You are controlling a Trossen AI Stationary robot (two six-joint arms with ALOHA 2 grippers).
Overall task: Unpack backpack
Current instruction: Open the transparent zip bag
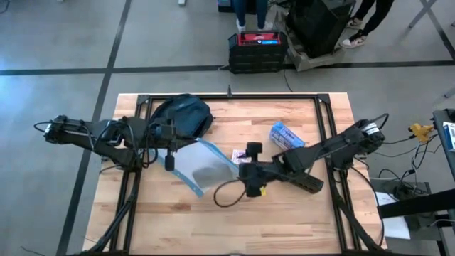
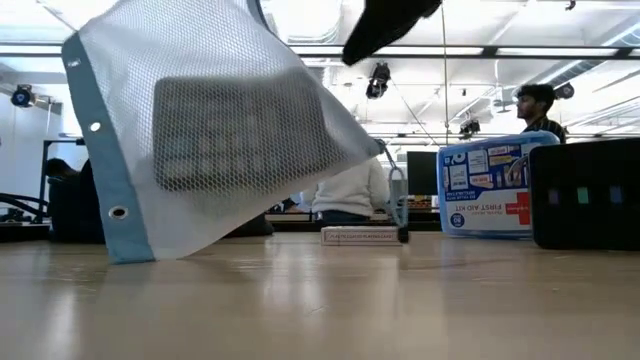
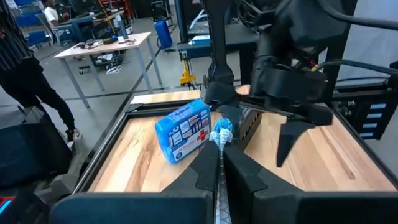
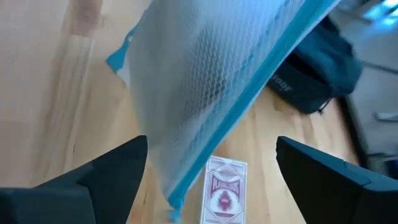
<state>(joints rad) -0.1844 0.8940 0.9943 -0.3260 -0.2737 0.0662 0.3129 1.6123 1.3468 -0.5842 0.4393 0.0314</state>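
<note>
Navy backpack (image 1: 183, 116) at the table's (image 1: 284, 213) far left edge, left gripper (image 3: 221, 163) fingers pinching the mesh zip pouch (image 1: 201, 165), right gripper (image 4: 208, 163) fingers spread beside it, first-aid kit (image 1: 286, 135), card deck (image 4: 224, 190) and black cable (image 1: 229, 193) nearby

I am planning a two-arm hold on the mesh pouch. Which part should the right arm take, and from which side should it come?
Probably the blue-bordered edge of the mesh pouch that faces the right gripper, approached from the pouch's right. The left gripper pinches the opposite end and holds the pouch tilted, so this thin border stands free and lies between the open right fingers.
</note>
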